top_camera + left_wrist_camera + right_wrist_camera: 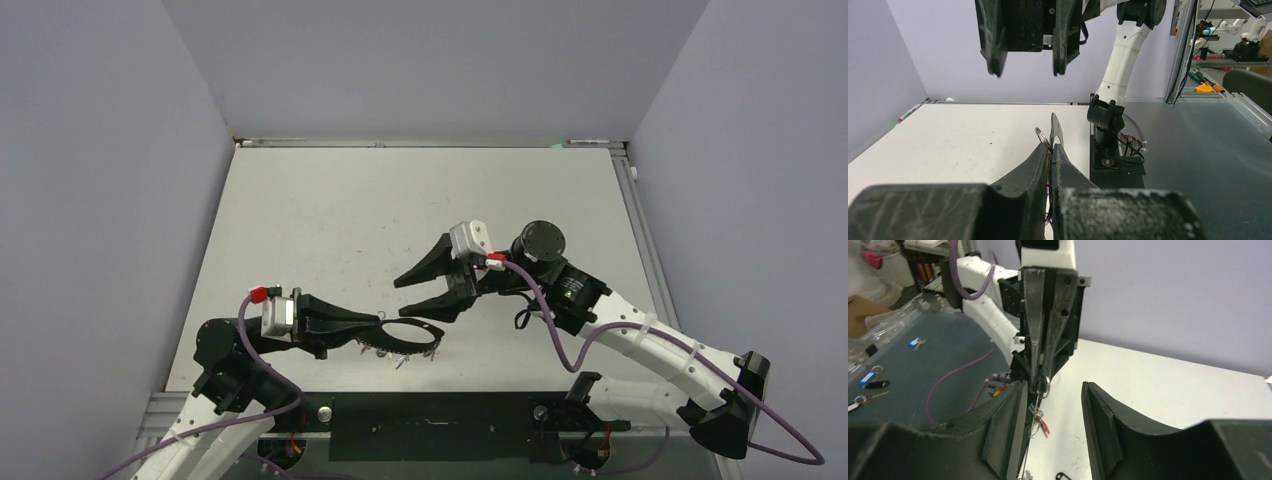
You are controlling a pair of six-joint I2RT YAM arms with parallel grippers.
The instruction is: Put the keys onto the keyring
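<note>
- Your left arm is raised high over the white table (330, 220), and its left gripper (383, 323) reaches level toward the keyring.
- Your right arm bends in from the far side of the keyring. The right gripper (425, 290) points level just beyond the keyring's rim.
- The keyring (440, 335) is a large black oval loop. Small metal bits and a red tag hang from its rim.
- Both grippers have black, tapered plastic fingers with a matte, scuffed surface.
- The left jaws are pressed together, pinching the keyring's rim.
- The right jaws stand roughly half apart, hold nothing and touch nothing.
- The keys (1064, 475) show as small metal bits hanging from the keyring's rim.
</note>
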